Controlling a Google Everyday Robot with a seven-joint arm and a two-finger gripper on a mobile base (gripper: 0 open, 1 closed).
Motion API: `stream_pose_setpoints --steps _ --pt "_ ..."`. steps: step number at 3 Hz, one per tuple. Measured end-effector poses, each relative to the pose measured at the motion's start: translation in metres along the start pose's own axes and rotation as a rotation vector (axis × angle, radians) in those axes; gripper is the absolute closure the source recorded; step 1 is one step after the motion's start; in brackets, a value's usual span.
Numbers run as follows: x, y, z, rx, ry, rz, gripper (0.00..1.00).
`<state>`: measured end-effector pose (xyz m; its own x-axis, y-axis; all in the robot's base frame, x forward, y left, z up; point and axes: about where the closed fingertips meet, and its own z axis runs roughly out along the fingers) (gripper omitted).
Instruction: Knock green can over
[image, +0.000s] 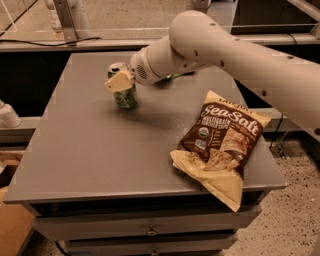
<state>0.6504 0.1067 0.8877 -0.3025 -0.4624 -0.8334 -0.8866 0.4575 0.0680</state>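
The green can (124, 95) stands on the grey table (100, 150) at the far left-centre, its silver top tipped a little to the left. My gripper (119, 81) is at the end of the white arm that reaches in from the right. Its pale fingertip rests against the can's upper front side, covering part of it.
A brown and cream Sea Salt chip bag (220, 142) lies on the table's right front, overhanging the front edge. A bit of a green thing (175, 76) shows behind the arm. Drawers sit below the tabletop. A metal stand (67, 20) rises beyond the far edge.
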Motion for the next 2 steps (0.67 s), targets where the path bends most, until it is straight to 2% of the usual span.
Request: stream_pose_setpoints --steps 2 --pt "0.025 -0.022 -0.048 0.036 0.171 -0.084 1.0"
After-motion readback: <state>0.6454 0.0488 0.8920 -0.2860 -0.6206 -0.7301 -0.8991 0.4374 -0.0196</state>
